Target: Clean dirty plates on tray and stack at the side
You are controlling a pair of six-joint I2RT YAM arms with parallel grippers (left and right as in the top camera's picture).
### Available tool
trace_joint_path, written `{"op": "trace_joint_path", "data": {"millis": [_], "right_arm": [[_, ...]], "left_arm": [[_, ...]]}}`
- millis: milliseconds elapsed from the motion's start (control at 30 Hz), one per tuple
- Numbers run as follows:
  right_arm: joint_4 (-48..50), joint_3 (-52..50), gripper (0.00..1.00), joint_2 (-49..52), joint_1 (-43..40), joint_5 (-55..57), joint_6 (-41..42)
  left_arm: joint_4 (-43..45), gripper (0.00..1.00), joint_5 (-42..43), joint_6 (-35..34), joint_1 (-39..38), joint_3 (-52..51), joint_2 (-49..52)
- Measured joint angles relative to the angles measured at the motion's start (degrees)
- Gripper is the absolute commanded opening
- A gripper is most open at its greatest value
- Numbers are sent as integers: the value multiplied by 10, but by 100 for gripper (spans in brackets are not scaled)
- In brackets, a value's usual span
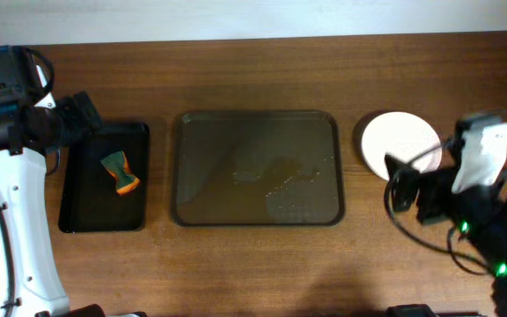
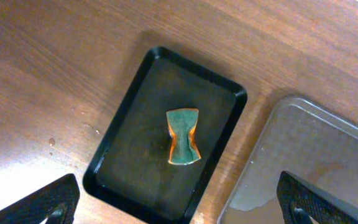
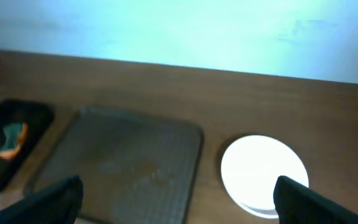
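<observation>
The grey tray [image 1: 258, 119] lies in the middle of the table with wet smears on it and no plates on it; it also shows in the left wrist view [image 2: 353, 149] and the right wrist view [image 3: 123, 162]. White plates [image 1: 398, 141] sit stacked to its right, also in the right wrist view [image 3: 263, 171]. A green and orange sponge [image 1: 120, 172] lies in a black tray [image 1: 104, 224], also in the left wrist view [image 2: 183, 135]. My left gripper [image 2: 179, 211] is open and empty, high above the black tray. My right gripper [image 3: 179, 202] is open and empty, beside the plates.
The black tray [image 2: 123, 180] stands left of the grey tray. A pale wall [image 3: 179, 31] runs behind the table's far edge. My right arm's body [image 1: 473, 202] sits at the right side of the table.
</observation>
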Motion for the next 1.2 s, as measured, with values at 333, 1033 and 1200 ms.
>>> {"op": "trace_joint_path", "data": {"millis": [333,1033,1200], "right_arm": [[571,-715,98,-436,0,-5,-14],[560,-791,98,-471,0,-5,-14],[560,-791,98,-471,0,-5,-14]], "left_arm": [[-1,100,2,0,0,0,0],[-1,100,2,0,0,0,0],[-2,100,-29,0,1,-4,-12]]}}
